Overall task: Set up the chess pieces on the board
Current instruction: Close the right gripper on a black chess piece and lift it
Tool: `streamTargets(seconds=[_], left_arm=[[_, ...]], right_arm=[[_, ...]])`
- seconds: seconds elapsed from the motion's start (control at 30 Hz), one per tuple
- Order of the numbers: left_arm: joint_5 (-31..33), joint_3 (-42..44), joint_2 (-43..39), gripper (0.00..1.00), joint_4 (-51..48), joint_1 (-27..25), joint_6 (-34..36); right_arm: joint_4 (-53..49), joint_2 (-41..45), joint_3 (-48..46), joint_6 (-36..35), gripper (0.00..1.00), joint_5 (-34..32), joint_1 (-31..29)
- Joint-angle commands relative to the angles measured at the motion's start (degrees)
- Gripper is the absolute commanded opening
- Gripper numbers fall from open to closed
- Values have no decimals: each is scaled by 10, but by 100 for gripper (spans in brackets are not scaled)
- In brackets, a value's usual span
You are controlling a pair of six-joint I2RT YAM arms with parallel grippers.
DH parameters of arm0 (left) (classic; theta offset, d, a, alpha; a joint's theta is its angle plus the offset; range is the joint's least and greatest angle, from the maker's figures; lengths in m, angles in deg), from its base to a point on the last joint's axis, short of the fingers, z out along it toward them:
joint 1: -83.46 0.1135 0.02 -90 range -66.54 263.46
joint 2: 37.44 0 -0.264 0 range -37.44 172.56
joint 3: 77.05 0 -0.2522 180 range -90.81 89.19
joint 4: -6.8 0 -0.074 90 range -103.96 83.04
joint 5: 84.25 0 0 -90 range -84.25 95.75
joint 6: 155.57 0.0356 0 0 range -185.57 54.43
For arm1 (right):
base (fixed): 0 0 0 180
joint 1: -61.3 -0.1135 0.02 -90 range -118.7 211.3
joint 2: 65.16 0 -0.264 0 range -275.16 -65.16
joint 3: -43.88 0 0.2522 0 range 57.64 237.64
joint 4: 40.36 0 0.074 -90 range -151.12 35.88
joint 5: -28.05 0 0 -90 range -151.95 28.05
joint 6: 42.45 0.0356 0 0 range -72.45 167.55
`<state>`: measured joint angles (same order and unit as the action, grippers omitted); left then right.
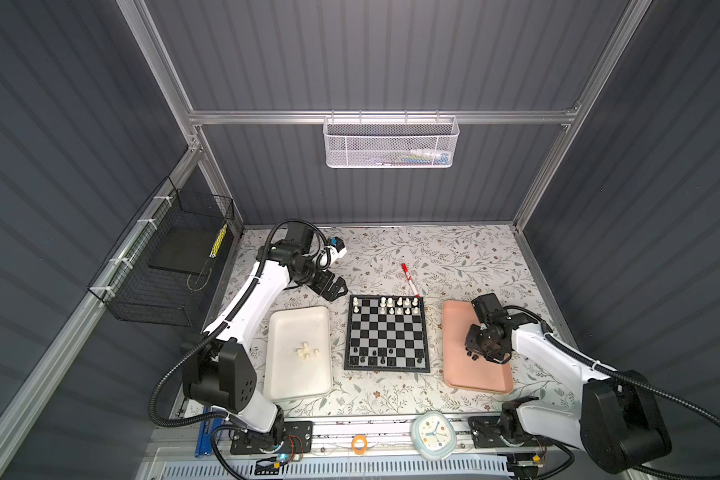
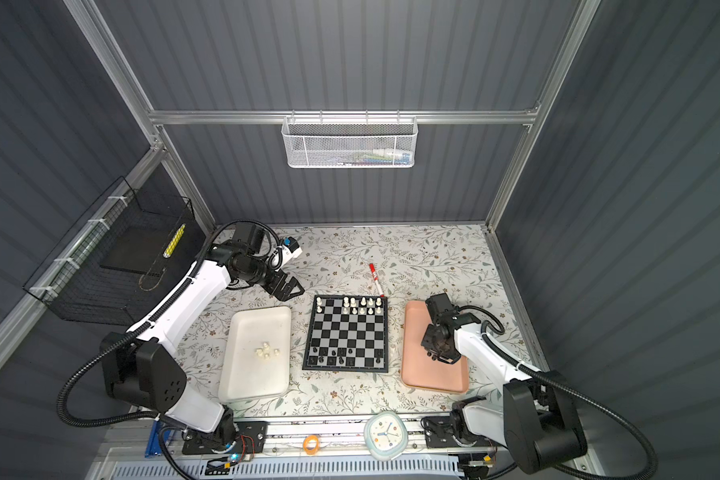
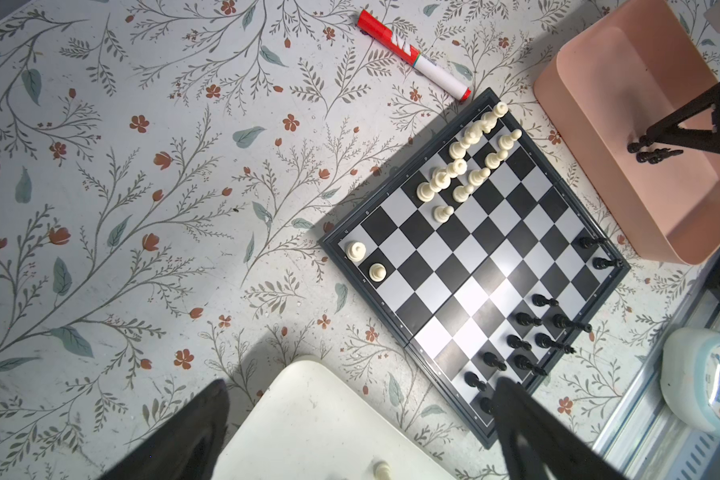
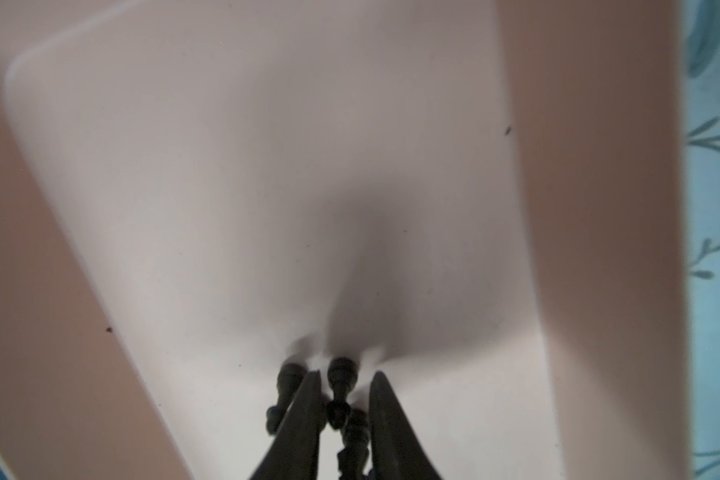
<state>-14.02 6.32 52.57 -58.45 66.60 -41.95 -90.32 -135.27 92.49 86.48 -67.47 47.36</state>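
The board (image 1: 387, 336) lies in the middle of the surface (image 1: 466, 257), between a white tray (image 1: 298, 386) and a pink tray (image 1: 481, 376). White pieces (image 1: 398, 305) stand on its 2 far rows and black pieces (image 1: 377, 360) on its 2 near rows. Both sides have gaps, so I judge the task well over half done. Each tray keeps 1 colour beside the arm that serves it: a few cream pieces (image 1: 306, 351) lie in the white tray, and some black ones lie in the pink tray.

The right fingers (image 4: 304, 415) are low in the pink tray and narrow, with 2 lying black pieces (image 4: 341, 374) between them. Another lies just outside them. I cannot tell if they already press the 2 pieces. The crowding is a risk, because 2 pieces may be taken together.

The left fingers (image 3: 528, 428) are spread wide and hold nothing. They are raised above the surface near the board's far left corner, probably to leave the board free for the right arm.
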Motion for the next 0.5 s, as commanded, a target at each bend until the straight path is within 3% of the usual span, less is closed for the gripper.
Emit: streamTargets(seconds=[0.0, 0.47], left_arm=[[-9, -7, -8, 100, -18, -5, 12], [-10, -7, -6, 99, -16, -8, 10]], right_arm=[[-8, -1, -5, -3, 23, -3, 2], [-10, -5, -3, -1, 17, -6, 2]])
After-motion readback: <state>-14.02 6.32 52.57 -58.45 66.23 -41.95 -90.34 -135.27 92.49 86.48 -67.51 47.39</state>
